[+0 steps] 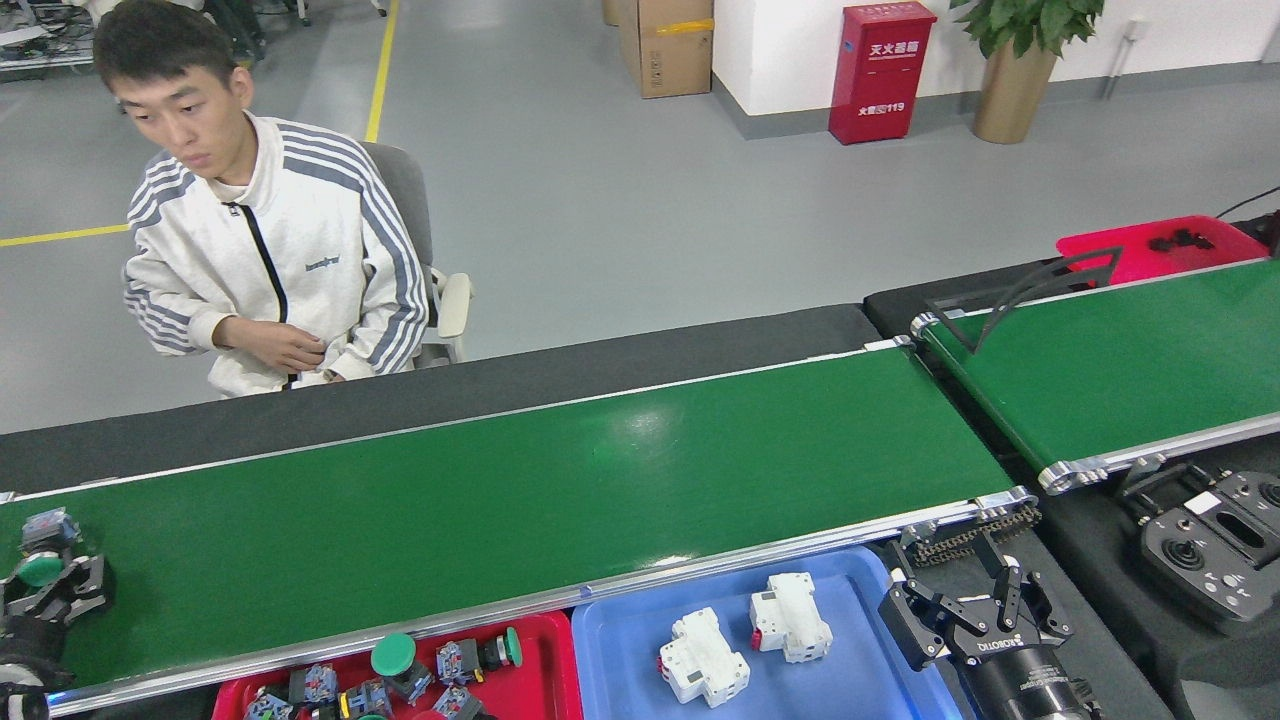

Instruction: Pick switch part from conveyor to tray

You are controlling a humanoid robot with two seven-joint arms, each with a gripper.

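Note:
The conveyor [600,500] runs across the head view as a long glossy green belt. At its far left end lies a switch part [40,545] with a blue-grey body and a green cap. My left gripper [50,590] sits right at that part, its black fingers around the green cap; whether they clamp it is unclear. Below the belt's near rail is a red tray [545,680] holding several switch parts. My right gripper [975,600] stands open and empty over the black table, just right of a blue tray [870,680].
Two white breakers [745,640] lie in the blue tray. A second green belt [1130,370] angles off at the right, with a black controller [1210,545] below it and a red bin [1160,245] behind. A person [270,260] sits behind the conveyor.

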